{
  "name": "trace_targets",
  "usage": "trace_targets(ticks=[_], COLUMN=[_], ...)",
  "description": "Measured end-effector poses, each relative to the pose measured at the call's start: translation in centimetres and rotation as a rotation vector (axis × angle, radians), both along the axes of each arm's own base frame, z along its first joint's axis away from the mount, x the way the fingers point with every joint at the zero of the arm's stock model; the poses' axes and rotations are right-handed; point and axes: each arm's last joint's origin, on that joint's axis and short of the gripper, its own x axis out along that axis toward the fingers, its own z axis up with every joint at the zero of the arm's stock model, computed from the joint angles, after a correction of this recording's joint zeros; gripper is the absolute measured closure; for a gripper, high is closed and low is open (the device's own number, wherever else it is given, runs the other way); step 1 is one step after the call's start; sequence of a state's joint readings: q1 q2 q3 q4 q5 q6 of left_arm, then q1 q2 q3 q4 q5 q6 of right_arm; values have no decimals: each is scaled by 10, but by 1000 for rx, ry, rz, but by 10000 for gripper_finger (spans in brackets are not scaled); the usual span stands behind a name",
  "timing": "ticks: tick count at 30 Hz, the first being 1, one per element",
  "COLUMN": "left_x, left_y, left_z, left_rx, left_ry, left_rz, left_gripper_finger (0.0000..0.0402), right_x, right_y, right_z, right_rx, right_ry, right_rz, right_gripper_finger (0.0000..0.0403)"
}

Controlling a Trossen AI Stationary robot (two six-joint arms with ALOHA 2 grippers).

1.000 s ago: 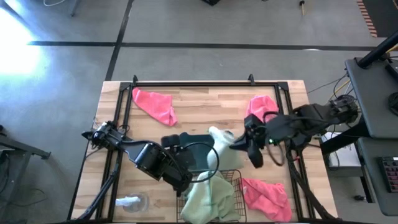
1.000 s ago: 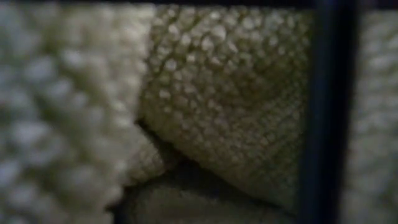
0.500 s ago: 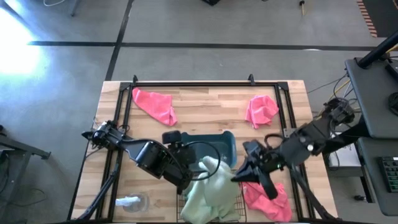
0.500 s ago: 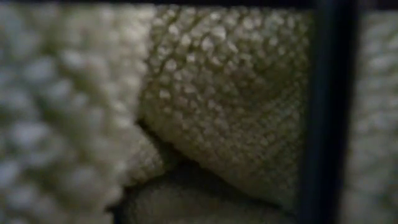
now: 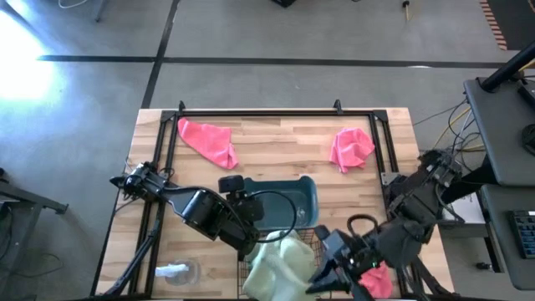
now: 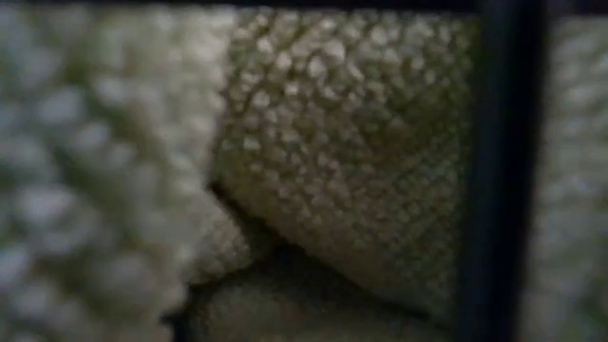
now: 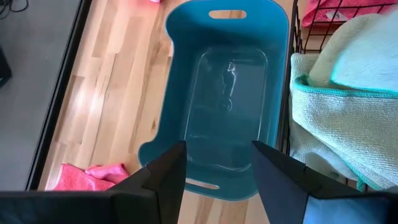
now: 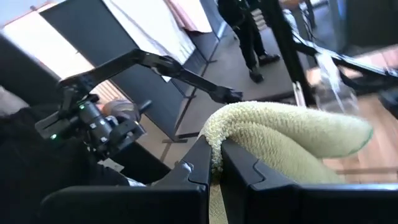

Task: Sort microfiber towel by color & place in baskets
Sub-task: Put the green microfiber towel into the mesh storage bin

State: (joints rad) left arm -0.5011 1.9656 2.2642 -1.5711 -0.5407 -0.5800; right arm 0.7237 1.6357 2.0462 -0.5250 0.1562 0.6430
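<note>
My right gripper [image 8: 216, 152] is shut on a sage green microfiber towel [image 5: 288, 251] above the black wire basket [image 5: 313, 238] at the near edge, which holds more green towels [image 7: 336, 118]. My left gripper [image 7: 217, 155] hangs open and empty over the blue-grey bin [image 5: 292, 201]. Pink towels lie flat at the far left [image 5: 209, 140], at the far right [image 5: 351, 149] and at the near right [image 5: 378, 280], the last partly under my right arm. The low view is filled by green towel [image 6: 332, 142] behind a basket wire. My right gripper pinches a bunched fold of the green towel [image 8: 214, 138] between its two fingers. The fingers come nearly level from the table's right side. The towel arches over beyond the fingertips and hangs down over the wire basket; I cannot tell whether its lower part rests on the pile there.
A small white-and-clear object [image 5: 175, 270] lies at the near left corner. A black frame [image 5: 251, 111] runs round the tabletop. The bin stands just beyond the wire basket, and bare wood lies between the two far pink towels.
My right gripper has swung from the table's middle right toward the near edge and turned, staying shut on the green towel. The towel has travelled with it from above the blue-grey bin to above the wire basket.
</note>
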Motion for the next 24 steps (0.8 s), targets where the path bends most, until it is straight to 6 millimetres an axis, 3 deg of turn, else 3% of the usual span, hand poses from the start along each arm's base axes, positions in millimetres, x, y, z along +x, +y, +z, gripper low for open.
trace_targets(ticks=[4,14,24], left_x=[0,-1,-4], left_y=[0,-1,-8], left_z=[0,0,0], left_rx=[1,17,7], left_ry=[1,13,24], left_rz=[-3,-36,-69], left_gripper_finger=[239,239,239], right_x=[5,20,30], right_y=[8,0,10], right_z=[0,-36,-52], right_rx=[-65,-298,-279], right_ry=[20,265,333], right_rz=[5,-306,-271], right_gripper_finger=[390,390,390])
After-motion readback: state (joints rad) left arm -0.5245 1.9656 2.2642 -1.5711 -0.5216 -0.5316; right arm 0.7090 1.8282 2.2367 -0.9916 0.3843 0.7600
